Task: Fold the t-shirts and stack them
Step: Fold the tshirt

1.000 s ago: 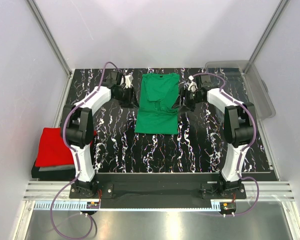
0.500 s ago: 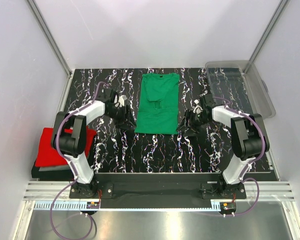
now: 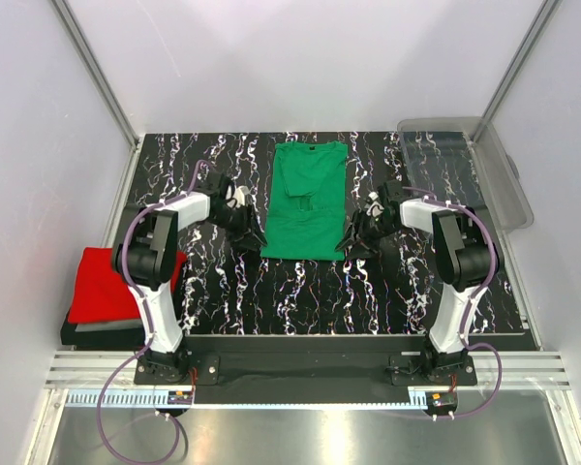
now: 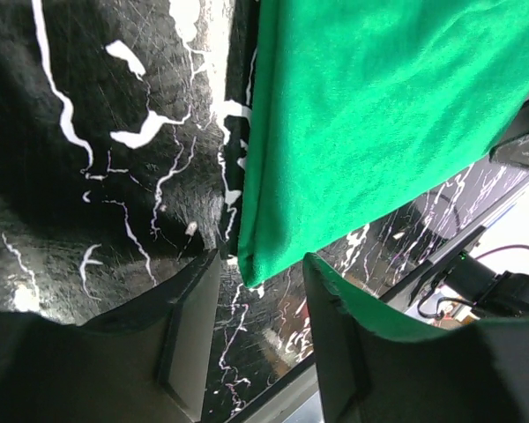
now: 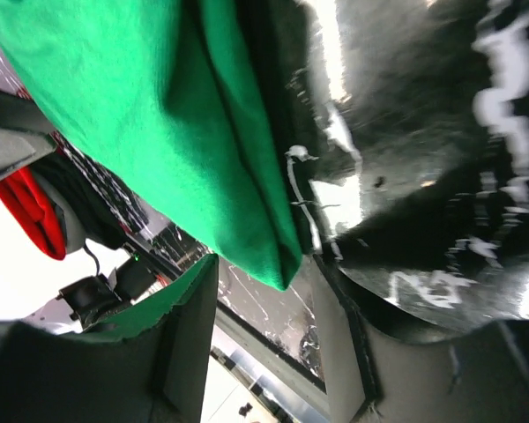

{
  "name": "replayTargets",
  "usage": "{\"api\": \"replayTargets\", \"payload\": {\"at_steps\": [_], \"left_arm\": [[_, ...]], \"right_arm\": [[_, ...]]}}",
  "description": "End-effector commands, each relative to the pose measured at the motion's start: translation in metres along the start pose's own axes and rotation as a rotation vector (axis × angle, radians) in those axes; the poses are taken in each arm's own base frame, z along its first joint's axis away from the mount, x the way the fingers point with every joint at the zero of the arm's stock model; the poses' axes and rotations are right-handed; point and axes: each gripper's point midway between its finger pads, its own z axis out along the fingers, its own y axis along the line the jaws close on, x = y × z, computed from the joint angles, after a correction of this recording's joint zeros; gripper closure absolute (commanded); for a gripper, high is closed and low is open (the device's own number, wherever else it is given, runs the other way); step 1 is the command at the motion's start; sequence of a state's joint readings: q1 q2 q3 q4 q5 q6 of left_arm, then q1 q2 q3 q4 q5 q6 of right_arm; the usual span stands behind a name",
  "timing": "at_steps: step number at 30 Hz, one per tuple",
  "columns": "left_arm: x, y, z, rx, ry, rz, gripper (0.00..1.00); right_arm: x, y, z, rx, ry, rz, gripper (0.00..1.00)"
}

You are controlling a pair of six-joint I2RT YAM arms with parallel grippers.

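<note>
Since a second earlier, the left end effector (image 4: 257, 264) and right end effector (image 5: 263, 269) had been drawn back to the near corners of the green t-shirt (image 3: 305, 199), laid flat on the tabletop (image 3: 300, 291). The jaws of each were held apart around a corner, unclamped.

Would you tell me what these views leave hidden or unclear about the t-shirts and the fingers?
Left wrist view: past the fingers, the frame edges cut off all but the near part of the green t-shirt.
Right wrist view: the red t-shirt is a mere sliver at the left edge.
Top view: the red t-shirt hides most of whatever lies beneath it; the fingers there are too small to judge.
</note>
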State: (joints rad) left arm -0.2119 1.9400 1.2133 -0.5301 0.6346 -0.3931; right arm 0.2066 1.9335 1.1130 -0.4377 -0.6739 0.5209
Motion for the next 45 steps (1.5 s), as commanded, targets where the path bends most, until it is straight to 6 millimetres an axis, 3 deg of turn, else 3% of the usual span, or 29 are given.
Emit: {"api": "replayTargets", "payload": {"at_steps": [1, 10, 13, 15, 18, 19, 20, 25, 29, 32, 39, 45], "left_arm": [[-0.004, -0.016, 0.000, 0.055, 0.000, 0.028, 0.55], [0.006, -0.012, 0.007, 0.046, 0.033, 0.012, 0.62], [0.007, -0.015, 0.008, 0.051, 0.037, 0.001, 0.65], [0.008, -0.015, 0.009, 0.053, 0.041, -0.005, 0.73], [0.008, -0.017, 0.008, 0.058, 0.039, -0.006, 0.88], [0.008, -0.018, 0.006, 0.059, 0.036, -0.007, 0.96], [0.008, -0.019, 0.005, 0.058, 0.031, -0.005, 1.00], [-0.004, -0.042, -0.014, 0.096, -0.024, 0.043, 1.00], [-0.005, -0.066, -0.037, 0.146, -0.064, 0.064, 1.00], [0.003, -0.079, -0.048, 0.175, -0.067, 0.081, 1.00], [0.026, -0.095, -0.065, 0.207, -0.064, 0.092, 1.00], [0.040, -0.103, -0.078, 0.216, -0.089, 0.125, 1.00]], "right_arm": [[0.003, 0.015, 0.004, -0.028, 0.023, -0.023, 0.47], [0.011, 0.011, 0.005, -0.014, 0.032, -0.015, 0.48], [0.008, 0.010, 0.005, -0.010, 0.023, -0.025, 0.55], [0.007, 0.012, 0.005, -0.019, 0.018, -0.030, 0.58], [0.005, 0.014, 0.006, -0.031, 0.008, -0.030, 0.69], [0.005, 0.015, 0.006, -0.033, 0.006, -0.034, 0.81], [0.002, 0.016, 0.003, -0.025, -0.012, -0.039, 1.00], [0.001, 0.036, -0.015, -0.069, -0.048, -0.078, 1.00], [0.015, 0.062, -0.041, -0.147, -0.072, -0.106, 1.00], [0.031, 0.070, -0.057, -0.180, -0.074, -0.099, 1.00], [0.061, 0.072, -0.081, -0.195, -0.085, -0.140, 1.00], [0.073, 0.070, -0.095, -0.195, -0.118, -0.175, 1.00]]}}
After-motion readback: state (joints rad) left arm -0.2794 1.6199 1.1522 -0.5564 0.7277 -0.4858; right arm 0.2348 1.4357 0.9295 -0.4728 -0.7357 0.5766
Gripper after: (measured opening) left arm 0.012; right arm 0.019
